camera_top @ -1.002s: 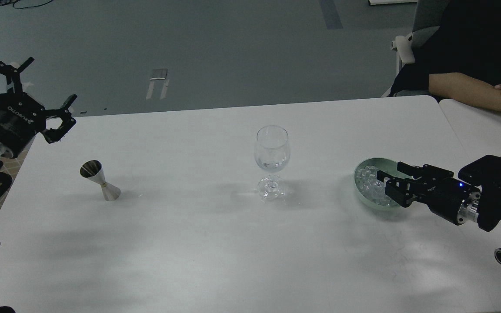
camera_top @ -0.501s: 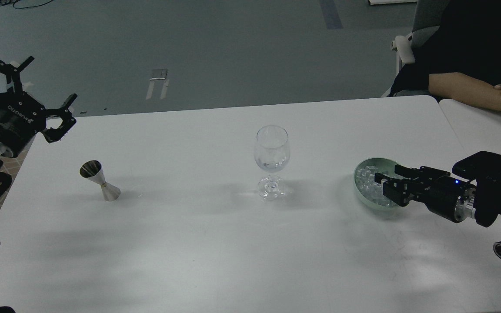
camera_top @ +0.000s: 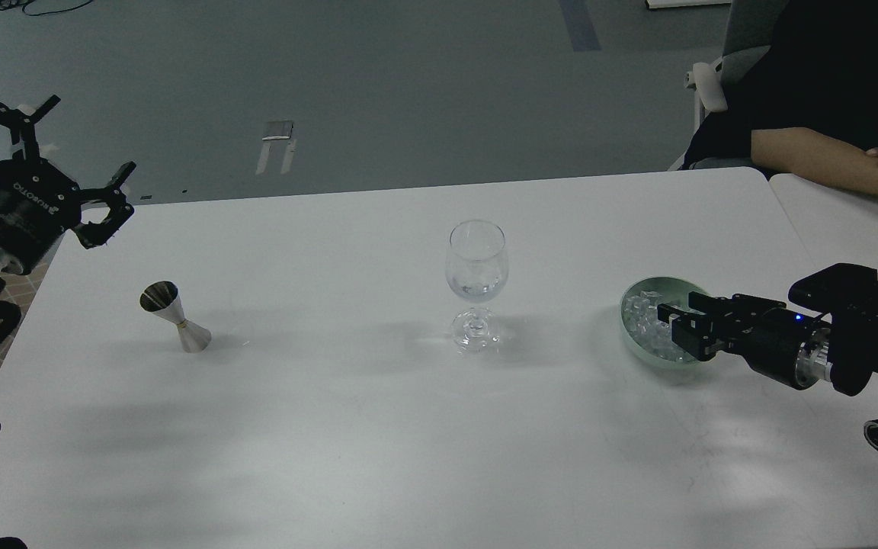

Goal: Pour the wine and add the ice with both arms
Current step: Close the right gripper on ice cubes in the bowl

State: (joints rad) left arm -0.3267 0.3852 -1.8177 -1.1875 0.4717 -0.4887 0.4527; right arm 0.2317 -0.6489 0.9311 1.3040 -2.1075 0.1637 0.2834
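The ice [camera_top: 648, 329] is a heap of small clear, glossy cubes in a pale green bowl [camera_top: 632, 345] at the table's [camera_top: 378, 442] right. The right gripper [camera_top: 674, 326] reaches slanting down over the bowl's right rim; whether it holds a cube cannot be told. The left gripper [camera_top: 65, 164] hangs spread wide, empty, above the far left corner.

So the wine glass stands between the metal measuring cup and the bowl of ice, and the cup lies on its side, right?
Not quite. The head view shows the measuring cup standing, only looking tilted, not on its side. The wine glass does stand between it and the bowl of ice.
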